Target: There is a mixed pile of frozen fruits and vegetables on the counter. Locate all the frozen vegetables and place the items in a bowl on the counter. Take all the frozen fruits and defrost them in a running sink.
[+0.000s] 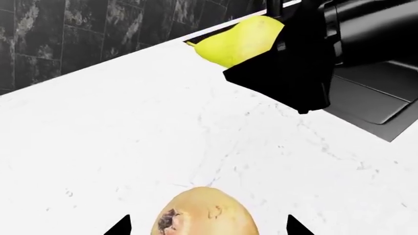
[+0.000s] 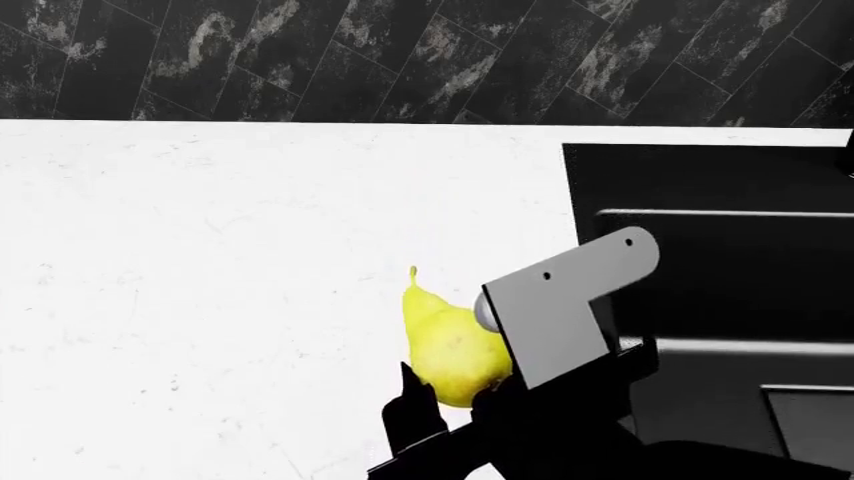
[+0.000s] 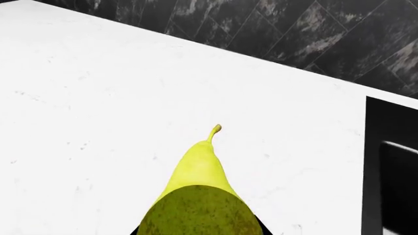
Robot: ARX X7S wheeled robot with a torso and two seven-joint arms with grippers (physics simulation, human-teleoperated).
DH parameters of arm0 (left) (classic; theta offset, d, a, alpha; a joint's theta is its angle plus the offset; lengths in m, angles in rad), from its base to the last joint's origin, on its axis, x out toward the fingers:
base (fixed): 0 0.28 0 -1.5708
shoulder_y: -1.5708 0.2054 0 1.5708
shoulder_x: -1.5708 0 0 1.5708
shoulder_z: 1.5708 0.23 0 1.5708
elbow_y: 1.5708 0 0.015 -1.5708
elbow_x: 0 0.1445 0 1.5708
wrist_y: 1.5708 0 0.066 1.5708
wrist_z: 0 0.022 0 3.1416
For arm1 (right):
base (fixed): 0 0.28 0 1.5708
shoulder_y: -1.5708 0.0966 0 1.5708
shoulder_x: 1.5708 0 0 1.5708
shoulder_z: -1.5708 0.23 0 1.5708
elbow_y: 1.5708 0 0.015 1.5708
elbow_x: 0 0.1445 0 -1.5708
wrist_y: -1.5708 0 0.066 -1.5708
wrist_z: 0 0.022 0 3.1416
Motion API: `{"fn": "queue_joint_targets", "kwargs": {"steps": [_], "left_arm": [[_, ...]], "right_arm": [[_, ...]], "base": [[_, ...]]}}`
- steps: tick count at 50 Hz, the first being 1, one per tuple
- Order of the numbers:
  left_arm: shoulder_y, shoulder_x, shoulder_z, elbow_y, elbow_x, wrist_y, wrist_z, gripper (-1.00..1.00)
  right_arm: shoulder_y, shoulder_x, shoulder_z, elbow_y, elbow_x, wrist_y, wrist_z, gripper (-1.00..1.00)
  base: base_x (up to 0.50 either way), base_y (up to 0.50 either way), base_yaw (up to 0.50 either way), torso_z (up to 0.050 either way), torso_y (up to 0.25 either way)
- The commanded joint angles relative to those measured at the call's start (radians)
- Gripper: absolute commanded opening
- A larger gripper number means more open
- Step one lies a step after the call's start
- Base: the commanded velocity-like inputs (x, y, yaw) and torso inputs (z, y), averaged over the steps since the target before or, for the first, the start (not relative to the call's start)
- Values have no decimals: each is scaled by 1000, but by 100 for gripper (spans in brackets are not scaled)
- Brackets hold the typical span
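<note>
The right gripper (image 2: 447, 400) held the pear (image 2: 451, 345) by its broad base, the jaws closed against both flanks; the neck and stem pointed toward 12 o'clock in the head view. The pear sat over the white bench (image 2: 200, 280), just beside the near-left corner of the sink (image 2: 721, 270), which lay at 3 o'clock from it. Whether the fruit touched the bench or hung above it could not be told.

The step in hand appeared to be carrying this fruit to the sink. A sound execution would raise the pear clear of the bench, travel toward 3 o'clock, pass over the basin rim with margin, and lower before release so the fruit would not roll.

The left gripper (image 1: 207, 230) stood with jaws wide, straddling a tan rounded item (image 1: 205, 213) without evident contact.

No brand, label or writing was legible in any view.
</note>
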Motion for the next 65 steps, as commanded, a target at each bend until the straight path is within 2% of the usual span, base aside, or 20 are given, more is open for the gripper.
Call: {"fn": "queue_joint_targets", "kwargs": {"steps": [1,12,15,18,21,25,29,31,49,54,60,61,65], "left_arm": [[50,-54,171,-15,262,155,129,100],[98,-76,241,-24,375,215,182,100],[101,-97,327,-30,511,247,213,100],[111,-92,320,-42,490,258,214,100],[132,-116,346,-46,547,293,233,100],[120,-108,376,-79,582,306,239,100],[148,-129,377,-85,601,338,255,100],[122,-109,397,-108,607,328,252,100],[104,-108,440,-174,643,377,302,100],[55,-85,475,-195,663,361,300,100],[76,-102,467,-173,659,375,297,100],[86,-110,460,-163,658,383,296,-100],[78,-104,469,-166,673,398,299,-100]], "right_arm": [[-14,1,-2,-3,-38,-4,-28,-100],[-25,3,-6,-1,-43,-13,-34,-100],[-30,3,-10,-2,-47,-15,-37,-100],[-29,4,-11,-2,-44,-14,-35,-100],[-29,6,-10,-5,-39,-12,-31,-100],[-36,8,-11,-7,-38,-14,-31,-100],[-37,9,-11,-5,-37,-16,-32,-100],[-38,9,-12,-3,-38,-17,-34,-100],[-41,8,-20,3,-36,-19,-38,-100],[-49,1,-30,4,-46,-24,-44,-100],[-53,8,-24,3,-42,-29,-41,-100],[-53,8,-25,1,-41,-29,-40,-100],[-56,6,-27,2,-44,-32,-40,-100]], "base": [[0,0,0,0,0],[0,0,0,0,0],[0,0,0,0,0],[0,0,0,0,0],[0,0,0,0,0],[0,0,0,0,0],[0,0,0,0,0],[0,0,0,0,0],[0,0,0,0,0],[0,0,0,0,0],[0,0,0,0,0],[0,0,0,0,0],[0,0,0,0,0]]}}
